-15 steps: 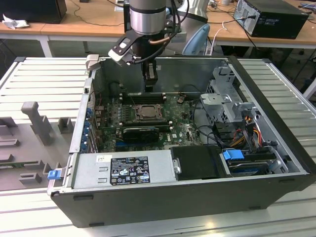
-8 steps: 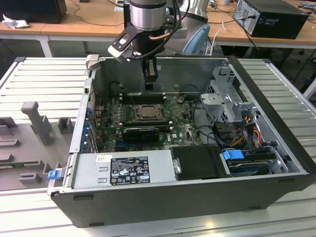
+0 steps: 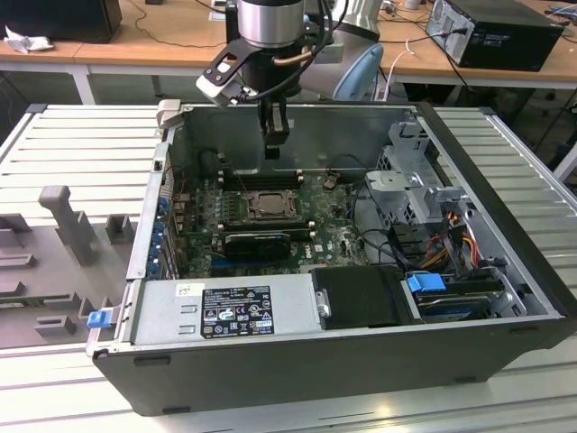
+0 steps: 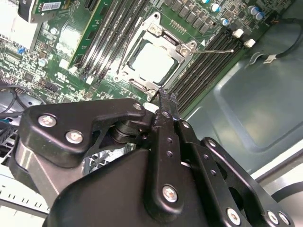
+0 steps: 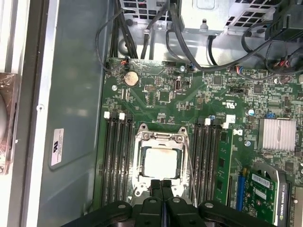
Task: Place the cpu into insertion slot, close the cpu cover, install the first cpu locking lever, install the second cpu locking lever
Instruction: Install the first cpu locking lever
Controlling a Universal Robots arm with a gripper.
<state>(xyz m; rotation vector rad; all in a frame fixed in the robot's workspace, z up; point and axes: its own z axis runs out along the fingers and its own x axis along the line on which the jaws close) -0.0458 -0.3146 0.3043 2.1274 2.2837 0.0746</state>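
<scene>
arm [image 3: 270, 23] comes straight down in the exterior view, wrist [image 3: 263, 68] vertical, pincer [image 3: 276, 142] pointing downward. in both wrist views the two fingers [image 5: 155, 187] are pressed flat together, tips meeting with no gap. nothing held between them.

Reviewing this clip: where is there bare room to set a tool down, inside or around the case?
Free: the ribbed table beside the case, past the grey fixtures on the exterior view's left, and the strip on its right. Inside it is crowded: memory slots flank the cpu, the gripper hangs near it, and cables fill the drive corner.
</scene>
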